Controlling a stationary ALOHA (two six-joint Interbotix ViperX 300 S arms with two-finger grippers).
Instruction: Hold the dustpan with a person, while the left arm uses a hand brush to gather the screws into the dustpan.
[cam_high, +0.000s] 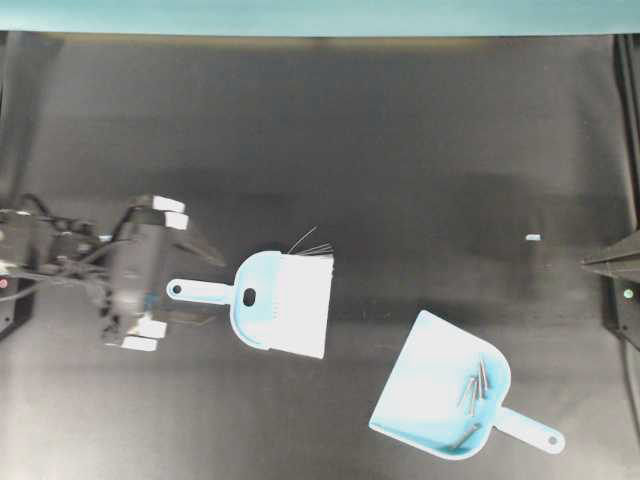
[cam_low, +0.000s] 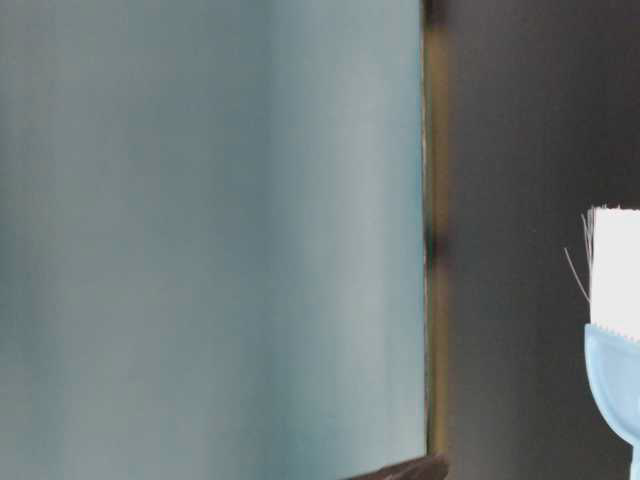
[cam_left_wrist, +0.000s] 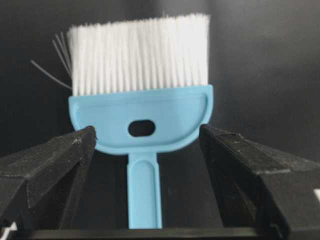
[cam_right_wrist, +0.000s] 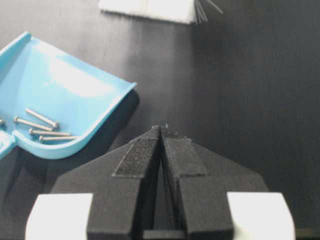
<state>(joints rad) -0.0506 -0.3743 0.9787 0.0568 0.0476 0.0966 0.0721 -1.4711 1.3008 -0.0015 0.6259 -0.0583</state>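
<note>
From overhead, the hand brush (cam_high: 285, 303) lies flat on the table, its handle toward the left gripper (cam_high: 200, 283), whose jaws are spread with nothing in them. The screws (cam_high: 474, 389) sit inside the dustpan (cam_high: 437, 398), so the sweeping looks finished. Left wrist view: brush (cam_left_wrist: 141, 102) lies free between open fingers. Right wrist view: the right gripper (cam_right_wrist: 161, 131) is pinched closed on nothing, beside the dustpan (cam_right_wrist: 60, 95).

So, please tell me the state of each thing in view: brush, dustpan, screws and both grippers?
Brush: flat on the table, not gripped.
Dustpan: on the table, no one holding it.
Screws: inside the dustpan, near its back.
Left gripper: open, jaws either side of the brush handle.
Right gripper: shut, empty.
</note>
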